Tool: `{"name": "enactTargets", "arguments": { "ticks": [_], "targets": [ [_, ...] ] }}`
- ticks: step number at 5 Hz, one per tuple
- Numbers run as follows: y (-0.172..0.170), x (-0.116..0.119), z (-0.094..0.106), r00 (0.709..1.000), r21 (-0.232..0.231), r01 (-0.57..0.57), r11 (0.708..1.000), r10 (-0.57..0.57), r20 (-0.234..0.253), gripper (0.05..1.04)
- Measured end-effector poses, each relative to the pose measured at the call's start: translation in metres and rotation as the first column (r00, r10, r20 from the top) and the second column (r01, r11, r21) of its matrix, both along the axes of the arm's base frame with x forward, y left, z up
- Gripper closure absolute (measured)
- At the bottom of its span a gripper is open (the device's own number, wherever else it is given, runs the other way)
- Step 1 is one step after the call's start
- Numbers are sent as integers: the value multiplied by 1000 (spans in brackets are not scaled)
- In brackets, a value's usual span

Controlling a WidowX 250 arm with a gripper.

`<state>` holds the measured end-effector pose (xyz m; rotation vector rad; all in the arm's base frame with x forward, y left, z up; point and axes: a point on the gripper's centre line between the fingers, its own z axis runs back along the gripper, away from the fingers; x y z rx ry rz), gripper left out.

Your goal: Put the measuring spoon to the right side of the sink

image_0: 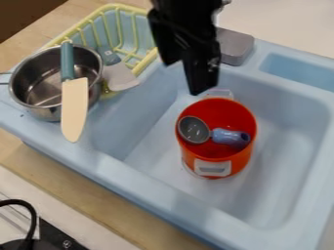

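Black cable (31,215) curls at the lower left corner, nearest the camera, while the measuring spoon (231,137) lies farther in, inside the red-orange bucket (228,163) that stands in the light blue sink (117,168). Its dark, round bowl is toward the left of the bucket and its blue-violet handle toward the right, so the long axis runs nearly crosswise in the view, the handle end slightly nearer the camera. Above and behind it hangs the black gripper (184,77), its jaws spread apart with nothing pinched between them, one tip close to the bucket's far rim as seen here. From those jaws the spoon lies toward the camera and a little to the right, and, I judge, lower down. The move that comes next turns on that: forward over the rim, then down, the jaws set across the handle rather than along it, since the bucket wall close by leaves scant room past the handle's end. How far the handle sits below the rim I cannot tell. Once gripped, the spoon should need lifting clear of the wall before it goes toward the right side of the sink. Farther out, at the left, a knife (73,107) lies across a steel pot (44,114), beside the yellow rack (145,62).
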<state>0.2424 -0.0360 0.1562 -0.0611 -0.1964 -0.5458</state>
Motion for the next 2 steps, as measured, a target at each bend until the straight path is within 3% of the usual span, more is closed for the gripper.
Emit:
{"name": "enactTargets", "arguments": {
  "ticks": [2],
  "targets": [
    [-16, -2, -14, 993, 28, 113, 993, -112, -28, 85]
  ]
}}
